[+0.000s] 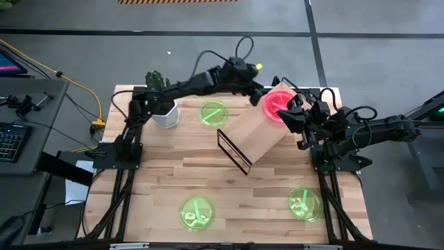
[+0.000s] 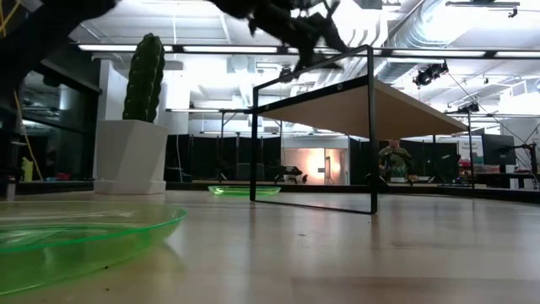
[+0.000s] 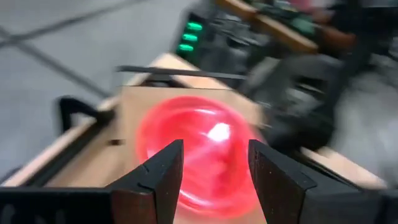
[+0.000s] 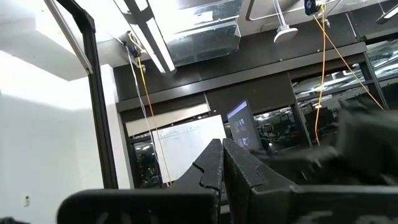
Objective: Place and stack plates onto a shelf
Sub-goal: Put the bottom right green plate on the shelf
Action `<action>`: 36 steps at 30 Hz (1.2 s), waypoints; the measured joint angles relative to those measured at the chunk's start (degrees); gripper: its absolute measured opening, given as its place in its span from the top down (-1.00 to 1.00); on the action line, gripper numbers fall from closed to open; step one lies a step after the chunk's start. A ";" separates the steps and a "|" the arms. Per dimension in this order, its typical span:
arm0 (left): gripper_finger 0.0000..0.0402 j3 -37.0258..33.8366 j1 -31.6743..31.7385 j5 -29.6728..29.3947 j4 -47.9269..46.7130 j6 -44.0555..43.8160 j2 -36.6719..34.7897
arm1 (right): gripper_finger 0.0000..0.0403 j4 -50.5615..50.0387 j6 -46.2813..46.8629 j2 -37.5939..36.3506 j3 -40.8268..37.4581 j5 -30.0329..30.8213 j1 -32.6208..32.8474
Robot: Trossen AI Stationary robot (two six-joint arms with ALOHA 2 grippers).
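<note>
No readable text, label, brand or number found anywhere. Whiteboard (image 4: 186, 146) beyond table carried faint marks, too small to read. Monitor (image 1: 8, 64) off table's left edge glowed pink, nothing legible. Striped hazard band (image 1: 177, 1) on floor past far edge, pattern only, no words.

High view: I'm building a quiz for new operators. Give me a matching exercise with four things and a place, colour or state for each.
Things:
1. red plate
2. cactus pot
3. shelf
4. left gripper

Descriptions:
a. turned askew to the edges of the table
b. lying on the shelf top
c. open, over the red plate
d. white

Pairs: 1-b, 2-d, 3-a, 4-c
</note>
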 joint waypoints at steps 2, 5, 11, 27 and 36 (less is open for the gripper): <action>0.15 0.00 0.09 6.13 -2.81 2.07 -2.81 | 1.00 -0.47 -0.17 -0.02 0.00 0.01 0.00; 0.15 -1.99 -1.32 10.28 -7.79 5.75 -8.17 | 1.00 -2.10 0.07 -0.01 0.00 1.32 0.02; 0.15 -16.43 -5.70 8.66 -5.49 9.55 -25.25 | 1.00 -4.63 0.24 0.00 0.00 4.27 0.02; 0.15 -72.28 -18.98 -11.50 34.89 3.86 -68.30 | 0.62 -14.29 8.07 0.04 0.00 7.29 0.02; 0.15 -73.66 -19.32 -12.44 34.66 2.88 -70.19 | 0.44 -58.89 24.91 1.88 18.85 -8.43 3.47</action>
